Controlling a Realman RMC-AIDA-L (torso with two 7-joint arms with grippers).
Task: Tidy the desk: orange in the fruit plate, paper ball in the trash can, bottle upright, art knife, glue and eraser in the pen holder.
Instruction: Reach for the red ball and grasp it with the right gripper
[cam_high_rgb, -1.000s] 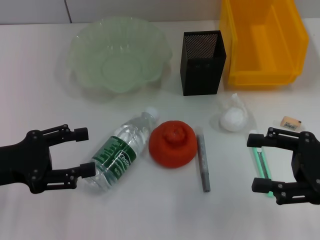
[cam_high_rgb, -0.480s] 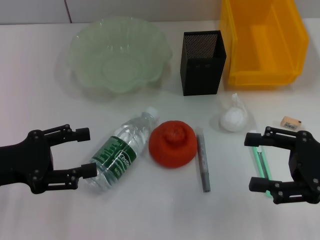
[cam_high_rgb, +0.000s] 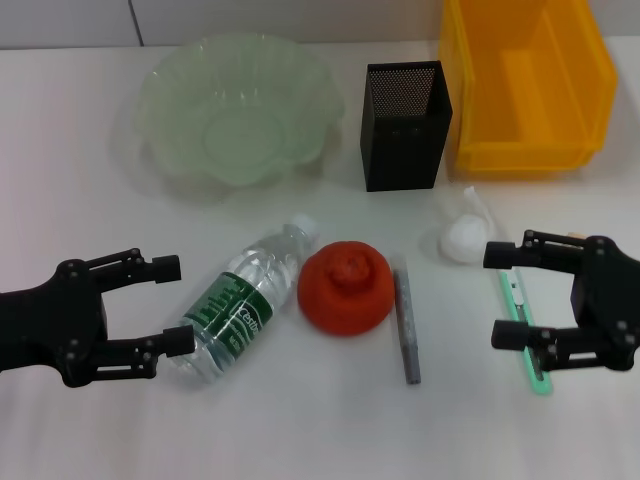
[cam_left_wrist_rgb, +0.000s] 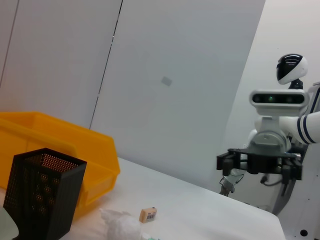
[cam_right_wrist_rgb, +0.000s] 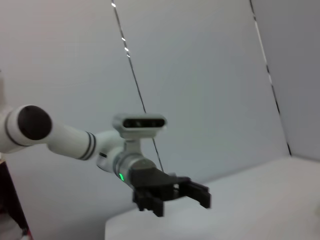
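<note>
Orange-red fruit (cam_high_rgb: 344, 287) lying mid-desk, flanked by toppled clear bottle (cam_high_rgb: 243, 300) on one side and grey stick (cam_high_rgb: 407, 324) on the other. Farther back: pale green fruit plate (cam_high_rgb: 175, 120), black mesh pen holder (cam_high_rgb: 404, 125), yellow bin (cam_high_rgb: 524, 85). White paper ball (cam_high_rgb: 463, 238) near right gripper (cam_high_rgb: 507, 293), fingers spread above green art knife (cam_high_rgb: 523, 328). Left gripper (cam_high_rgb: 168, 303) spread apart beside bottle's base.
</note>
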